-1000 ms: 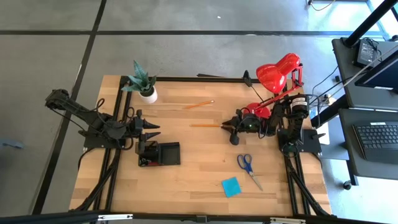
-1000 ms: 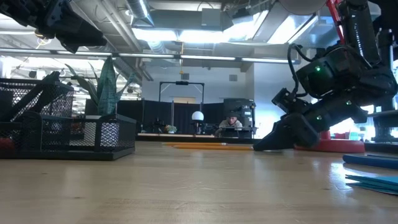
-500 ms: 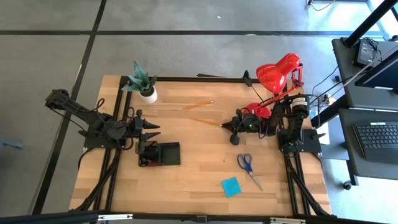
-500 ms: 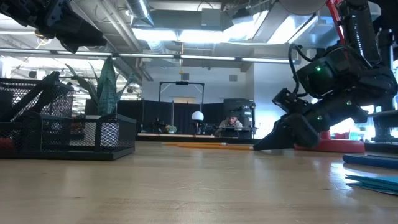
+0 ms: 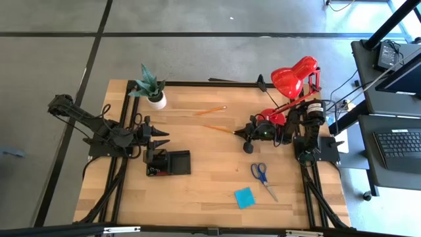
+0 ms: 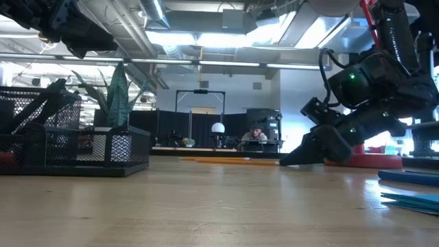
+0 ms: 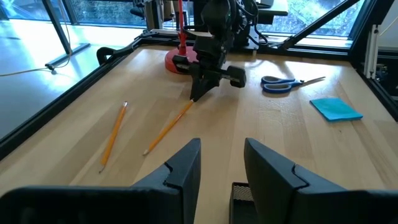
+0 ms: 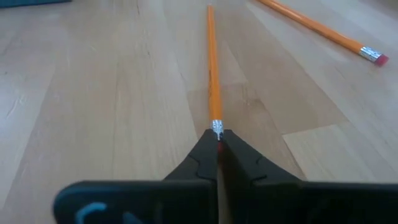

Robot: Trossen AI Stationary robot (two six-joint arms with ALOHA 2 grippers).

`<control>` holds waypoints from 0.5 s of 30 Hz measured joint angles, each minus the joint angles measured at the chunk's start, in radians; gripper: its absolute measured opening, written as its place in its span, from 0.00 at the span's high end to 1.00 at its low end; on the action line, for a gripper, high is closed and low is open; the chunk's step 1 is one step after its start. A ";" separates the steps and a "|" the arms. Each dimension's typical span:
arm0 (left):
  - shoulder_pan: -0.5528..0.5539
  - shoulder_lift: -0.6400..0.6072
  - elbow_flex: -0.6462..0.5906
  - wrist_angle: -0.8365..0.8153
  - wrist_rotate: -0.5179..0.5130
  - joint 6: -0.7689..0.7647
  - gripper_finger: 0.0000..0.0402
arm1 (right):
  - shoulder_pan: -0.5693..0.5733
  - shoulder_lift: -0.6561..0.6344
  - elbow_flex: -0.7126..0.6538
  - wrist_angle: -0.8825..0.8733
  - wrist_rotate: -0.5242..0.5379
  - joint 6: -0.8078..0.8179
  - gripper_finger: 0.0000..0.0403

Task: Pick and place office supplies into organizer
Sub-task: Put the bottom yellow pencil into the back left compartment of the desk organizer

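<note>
The nearer pencil (image 5: 218, 129) has swung slightly, its end pinched by the closed right end effector (image 5: 242, 133) on the wooden table (image 5: 210, 191), left end effector (image 5: 164, 137) seemingly parted.

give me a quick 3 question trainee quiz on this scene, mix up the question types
1. True or false: the right end effector is shut on the eraser end of a pencil.
2. Multiple choice: the scissors lie
A. in the organizer
B. on the table near the sticky-note pad
C. under the plant
3. Fill in: the left end effector is ____ and hangs above the organizer.

Key: 1 true; 2 B; 3 open
</note>
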 joint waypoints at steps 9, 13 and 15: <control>0.000 0.019 0.000 0.034 0.000 0.090 0.71 | 0.000 0.003 -0.002 0.059 -0.002 0.032 0.98; 0.000 0.078 0.000 0.131 -0.013 0.287 0.71 | 0.000 0.001 -0.003 0.082 -0.002 0.080 0.98; 0.000 0.117 0.000 0.197 -0.018 0.401 0.70 | 0.000 -0.009 -0.001 0.095 -0.002 0.100 0.98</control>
